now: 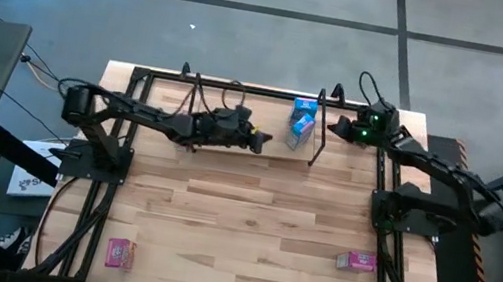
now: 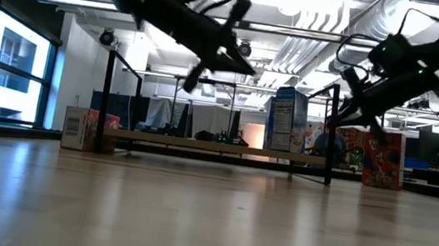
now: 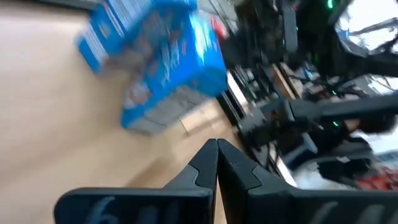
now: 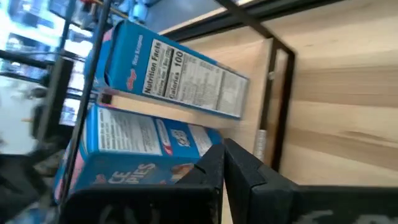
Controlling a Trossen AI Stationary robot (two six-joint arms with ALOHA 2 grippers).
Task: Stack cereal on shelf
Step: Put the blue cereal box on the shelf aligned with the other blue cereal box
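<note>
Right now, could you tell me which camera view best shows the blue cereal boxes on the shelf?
The right wrist view: both blue cereal boxes fill it, labels legible. High view shows them small, left wrist view blurred, low view only one.

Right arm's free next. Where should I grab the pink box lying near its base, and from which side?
The pink box lies flat on the table, clear of the shelf and other boxes. Probably best to bring the right tool straight down from above and pinch across its two long edges, the narrower span, at mid-length.
</note>
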